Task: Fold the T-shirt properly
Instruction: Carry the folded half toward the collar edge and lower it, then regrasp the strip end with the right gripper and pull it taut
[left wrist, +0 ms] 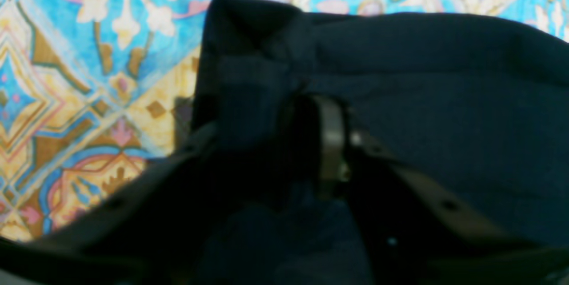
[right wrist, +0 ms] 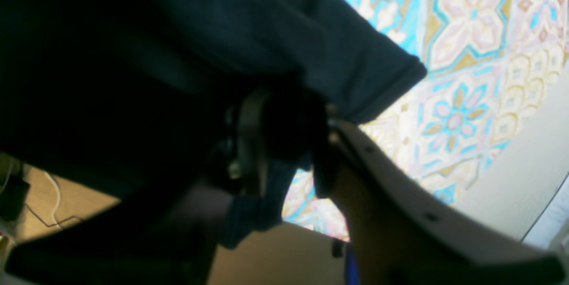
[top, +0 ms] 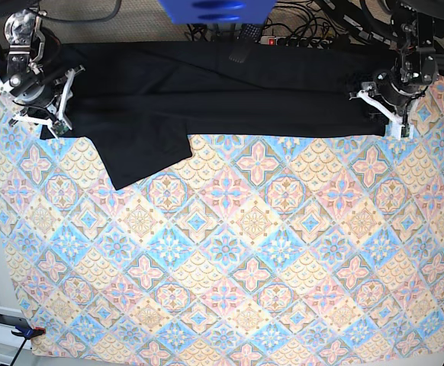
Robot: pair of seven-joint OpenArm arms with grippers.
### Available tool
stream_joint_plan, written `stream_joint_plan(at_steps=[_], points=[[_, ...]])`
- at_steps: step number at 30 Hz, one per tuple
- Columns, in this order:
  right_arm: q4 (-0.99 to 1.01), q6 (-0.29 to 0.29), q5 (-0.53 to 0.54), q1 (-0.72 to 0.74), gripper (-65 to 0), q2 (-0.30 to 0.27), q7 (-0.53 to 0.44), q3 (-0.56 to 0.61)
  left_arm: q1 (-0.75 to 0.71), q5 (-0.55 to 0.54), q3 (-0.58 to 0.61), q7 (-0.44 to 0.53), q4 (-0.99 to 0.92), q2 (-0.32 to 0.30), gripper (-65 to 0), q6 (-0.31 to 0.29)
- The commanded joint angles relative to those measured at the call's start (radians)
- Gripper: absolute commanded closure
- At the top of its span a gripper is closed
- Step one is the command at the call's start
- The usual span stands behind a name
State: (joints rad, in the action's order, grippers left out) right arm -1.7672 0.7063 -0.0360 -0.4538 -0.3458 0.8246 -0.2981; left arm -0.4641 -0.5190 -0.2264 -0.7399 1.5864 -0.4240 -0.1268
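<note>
Overhead, T-shirt: stretched along patterned cloth's far edge.
Left gripper: jaws parted, fabric between.
Right gripper: jaws parted around hem.

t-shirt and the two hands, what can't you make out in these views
- T-shirt: its neckline label, too small and dark in the base view.
- Left hand: whether it grips cloth, blurred black on black in the left wrist view.
- Right hand: the same, lost in shadow in the right wrist view.
- T-shirt's far edge: partly cut off by the blue part in the base view.
</note>
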Motion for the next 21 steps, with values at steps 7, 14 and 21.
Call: stream_joint_plan(at_steps=[7,14,21], points=[[-0.035,-0.008,0.002,0.002,-21.8,-0.019,-0.009,-0.160,-0.002,-0.063,-0.117,0.015,0.015,0.014,-28.6,0.003],[-0.125,-0.008,0.002,0.026,-22.1,0.032,-0.009,-0.192,-0.002,-0.283,-0.195,0.013,0.015,0.011,-28.8,0.003],[-0.116,-0.008,-0.002,0.229,-22.3,0.040,-0.001,0.009,0.008,-0.435,-0.296,-0.103,0.015,0.015,-28.8,0.003]])
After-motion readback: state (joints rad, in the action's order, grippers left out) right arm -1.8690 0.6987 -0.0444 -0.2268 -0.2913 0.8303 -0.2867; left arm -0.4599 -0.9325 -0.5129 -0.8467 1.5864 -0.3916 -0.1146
